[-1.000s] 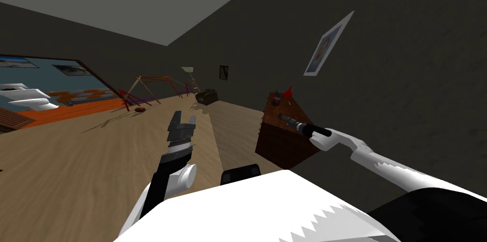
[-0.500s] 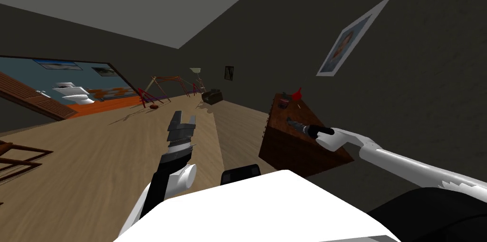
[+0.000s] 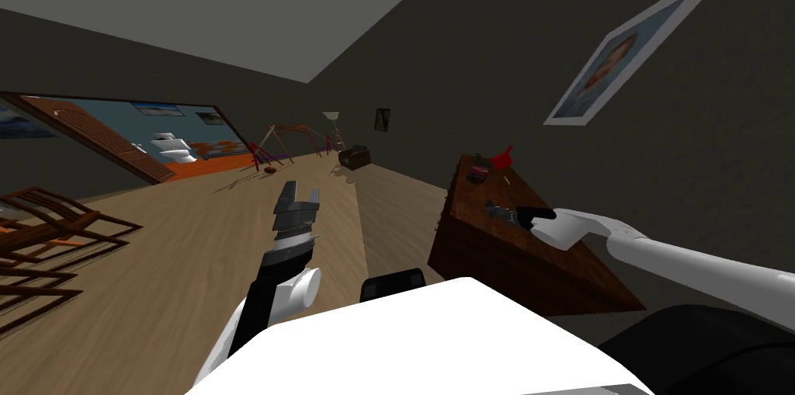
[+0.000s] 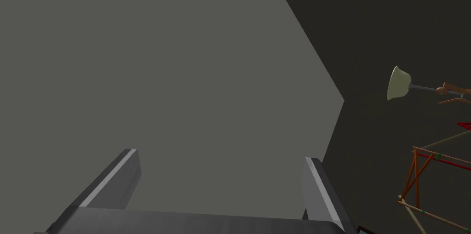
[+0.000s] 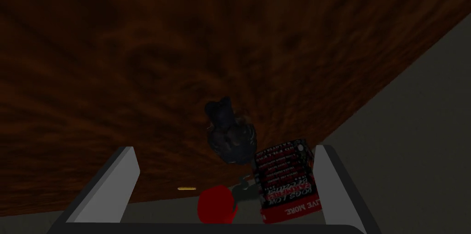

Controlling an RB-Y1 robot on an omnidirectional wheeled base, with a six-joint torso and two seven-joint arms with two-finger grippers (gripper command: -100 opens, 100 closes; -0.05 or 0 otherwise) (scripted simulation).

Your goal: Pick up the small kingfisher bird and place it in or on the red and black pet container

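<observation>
The small dark bird point(image 5: 228, 132) stands on the brown wooden top of a cabinet point(image 3: 528, 258). My right gripper point(image 5: 225, 153) hangs open over that top, with the bird ahead of its two fingers point(image 5: 117, 176) and between their lines, untouched. Just past the bird is the red and black container point(image 5: 287, 180) with white lettering, close to one finger; in the head view the container point(image 3: 477, 174) sits near the cabinet's far end. My right gripper point(image 3: 501, 212) reaches over the cabinet's middle. My left gripper point(image 3: 299, 200) is raised in front of my chest, open and holding nothing.
A red funnel-shaped object point(image 3: 505, 156) stands beyond the container, by the dark wall. A wooden slatted chair point(image 3: 46, 235) is at far left. A floor lamp point(image 3: 331, 115), a red-legged frame point(image 3: 287, 138) and a dark box point(image 3: 353, 156) stand far across the wooden floor.
I have moved nearer the cabinet and turned, so it looms larger at the right. My right hand has moved further in over its top. Both grippers stay open.
</observation>
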